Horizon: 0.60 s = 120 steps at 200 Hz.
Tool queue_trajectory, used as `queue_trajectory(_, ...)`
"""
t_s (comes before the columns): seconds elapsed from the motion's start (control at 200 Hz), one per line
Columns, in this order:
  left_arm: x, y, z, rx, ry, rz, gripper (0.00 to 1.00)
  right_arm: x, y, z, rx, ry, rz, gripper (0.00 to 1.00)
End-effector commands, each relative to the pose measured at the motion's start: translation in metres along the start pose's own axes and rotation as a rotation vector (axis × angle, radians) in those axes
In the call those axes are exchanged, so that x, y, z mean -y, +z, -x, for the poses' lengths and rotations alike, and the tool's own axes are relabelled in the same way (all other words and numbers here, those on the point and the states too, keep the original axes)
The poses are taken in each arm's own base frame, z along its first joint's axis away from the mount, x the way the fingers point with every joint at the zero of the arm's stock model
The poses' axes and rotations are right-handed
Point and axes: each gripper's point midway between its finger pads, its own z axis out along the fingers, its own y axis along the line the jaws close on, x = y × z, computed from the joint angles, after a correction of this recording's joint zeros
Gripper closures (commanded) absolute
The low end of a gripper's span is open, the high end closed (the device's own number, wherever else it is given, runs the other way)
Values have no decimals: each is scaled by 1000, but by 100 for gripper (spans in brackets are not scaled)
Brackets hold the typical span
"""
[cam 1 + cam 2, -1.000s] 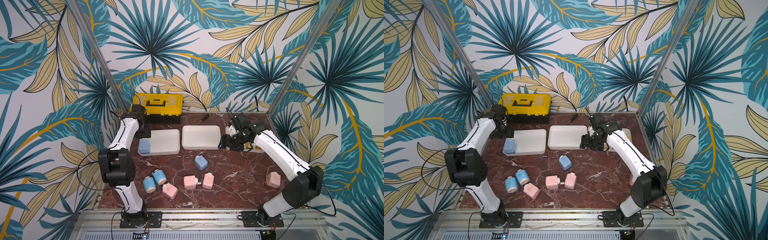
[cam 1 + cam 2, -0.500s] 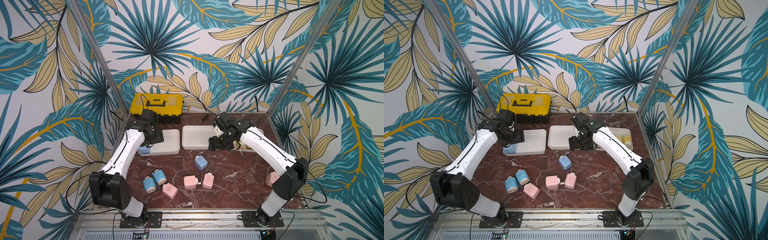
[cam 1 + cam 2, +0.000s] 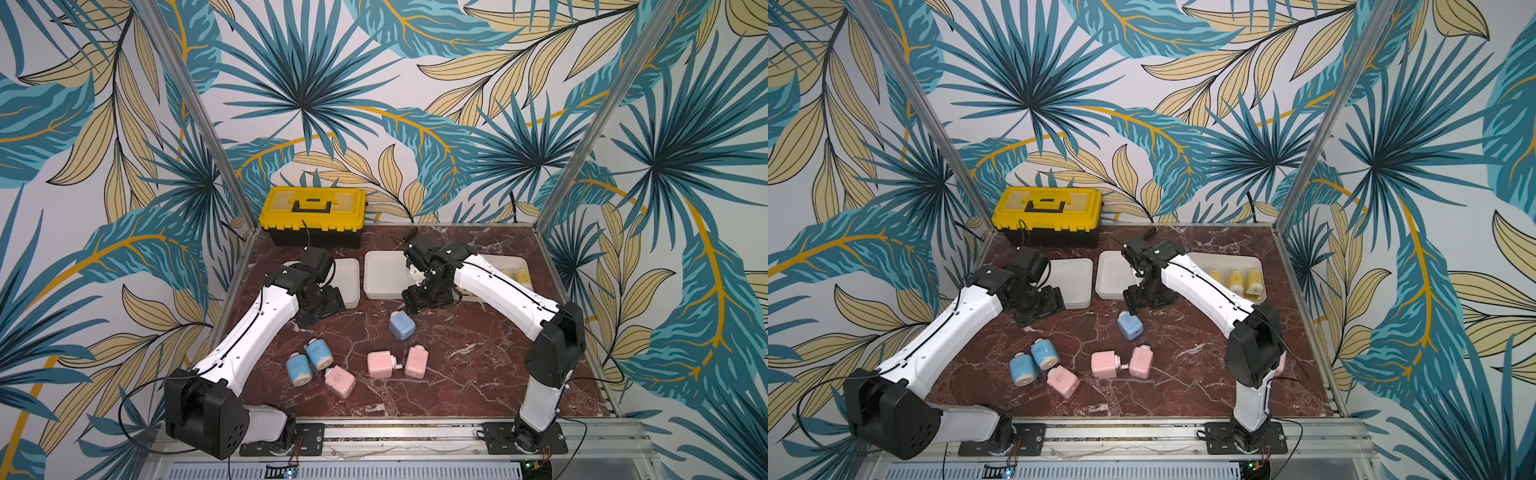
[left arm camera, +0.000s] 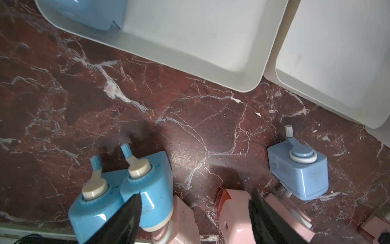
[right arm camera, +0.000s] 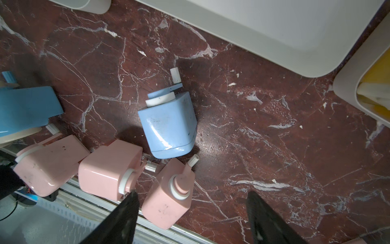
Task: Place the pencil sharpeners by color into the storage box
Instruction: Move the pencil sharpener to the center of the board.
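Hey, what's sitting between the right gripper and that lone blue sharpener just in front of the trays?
Nothing: only bare marble tabletop lies between the open right gripper and the lone blue sharpener in the right wrist view.

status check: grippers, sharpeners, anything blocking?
Left gripper and right gripper open, empty. Loose blue sharpener on the table below the right gripper. Nothing blocking.
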Motion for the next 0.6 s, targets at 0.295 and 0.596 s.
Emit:
queue_trajectory(0.295, -19, 0, -1, 34, -85, 32, 17, -21, 46, -1, -121, -87, -20, 15)
queue_trajectory(0.596, -49, -6, 2, 61, -166, 32, 17, -26, 71, 0, -190, -98, -31, 16)
